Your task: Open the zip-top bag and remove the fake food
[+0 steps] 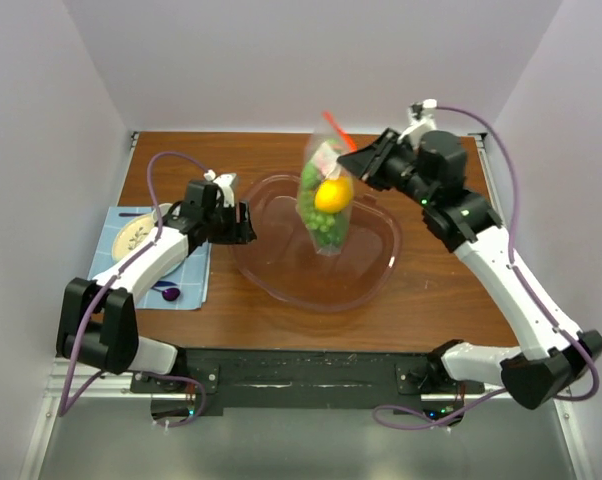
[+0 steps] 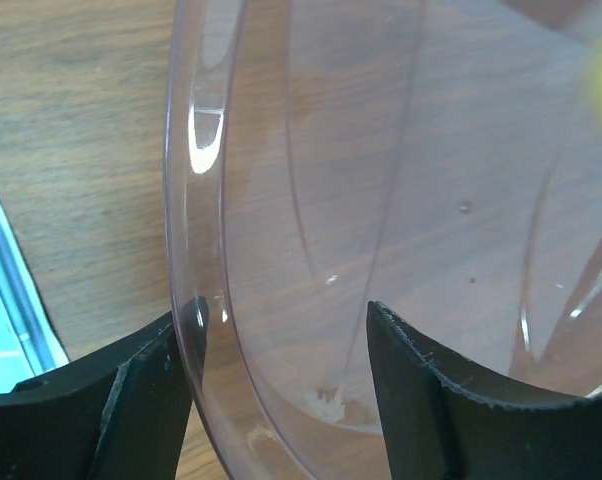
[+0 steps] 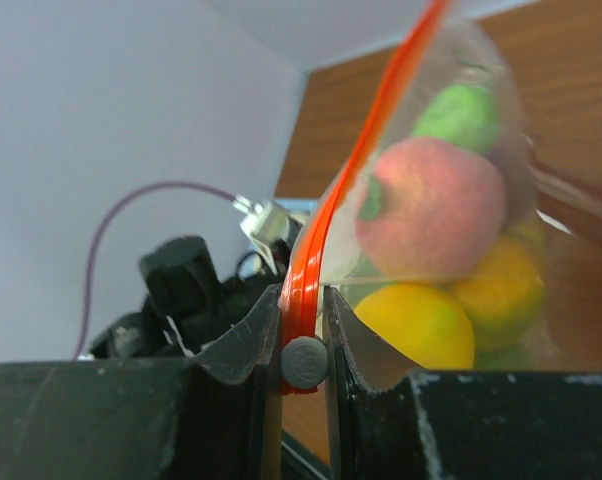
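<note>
It is a robotics lab cell: plain white panels (image 1: 311,60) close the wooden table (image 1: 441,300) at nine, twelve and three o'clock, and a black mounting rail (image 1: 301,372) with purple cables (image 1: 149,180) runs at six o'clock.

the tub (image 1: 281,285) sits in the middle of the table (image 1: 446,300). the zip-top bag (image 1: 324,232) hangs above its far half with the fake food (image 1: 333,195) inside, its zip strip (image 3: 311,260) pinched in the right gripper (image 1: 353,165) to the bag's right. the left gripper (image 1: 249,224) straddles the tub's left rim, one finger outside and one inside. left of the tub lies a mat (image 1: 186,280), with a plate (image 1: 136,232) on its far part and a spoon (image 1: 167,293) on its near part.
</note>
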Tool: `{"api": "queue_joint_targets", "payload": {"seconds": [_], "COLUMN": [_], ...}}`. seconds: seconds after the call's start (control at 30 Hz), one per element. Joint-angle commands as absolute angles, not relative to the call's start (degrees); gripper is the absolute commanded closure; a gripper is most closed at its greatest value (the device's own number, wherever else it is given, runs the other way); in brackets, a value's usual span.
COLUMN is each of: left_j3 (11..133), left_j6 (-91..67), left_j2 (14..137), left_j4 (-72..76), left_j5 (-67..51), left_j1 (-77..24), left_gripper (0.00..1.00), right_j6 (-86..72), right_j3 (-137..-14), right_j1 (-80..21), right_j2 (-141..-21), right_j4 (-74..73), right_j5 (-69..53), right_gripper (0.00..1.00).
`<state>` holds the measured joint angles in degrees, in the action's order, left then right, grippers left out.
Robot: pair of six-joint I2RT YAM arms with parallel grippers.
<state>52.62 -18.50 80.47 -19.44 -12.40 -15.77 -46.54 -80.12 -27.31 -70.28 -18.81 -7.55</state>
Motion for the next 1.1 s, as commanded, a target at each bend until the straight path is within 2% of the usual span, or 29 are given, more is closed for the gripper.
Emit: {"api": "queue_joint_targets", "payload": {"seconds": [0.0,0.2,0.3,0.5,0.7,0.8,0.83,0.87,0.9,1.07], "left_j3": [52.9,53.4,54.0,54.6,54.2,56.9,58.2,59.6,63.7,76.5], "left_j6": [-18.5,-15.3,-11.0,-3.4,-0.8,-0.5,-0.3,1.4,2.3,6.1], "left_j2": [78.7,79.2,81.1,83.5,81.7,81.2,81.3,81.5,81.7,81.3], "left_j4": [-18.0,-18.1,-20.5,-27.9,-30.9,-31.9,-33.7,-34.9,-36.3,-47.0], "left_j5": [-16.5,-21.8,-28.1,-34.0,-36.3,-36.7,-36.7,-36.6,-36.3,-29.8], "left_j1": [-15.9,-17.9,-21.2,-24.2,-27.3,-27.5,-27.5,-27.5,-27.5,-27.4], "left_gripper": [0.3,0.32,0.32,0.39,0.39,0.32,0.17,0.07,0.01,0.0], "right_j6": [-45.5,-44.2,-42.7,-39.7,-38.8,-38.7,-38.1,-37.6,-37.0,-35.5], "right_j3": [-80.4,-79.2,-78.4,-78.2,-80.3,-82.3,-83.0,-83.7,-85.2,-90.6], "right_j1": [-30.2,-30.3,-30.4,-30.1,-29.6,-29.7,-29.6,-29.7,-29.6,-29.7], "right_j2": [-70.6,-69.9,-68.4,-65.7,-66.0,-66.7,-66.9,-67.1,-67.7,-69.4], "right_j4": [-18.2,-26.1,-30.7,-37.4,-35.9,-33.1,-31.9,-30.9,-30.3,-27.4], "right_j5": [-3.9,3.0,8.9,18.1,13.6,10.3,7.2,5.3,3.5,-6.3], "right_gripper": [1.0,1.0,1.0,1.0,1.0,1.0,1.0,1.0,1.0,1.0]}}
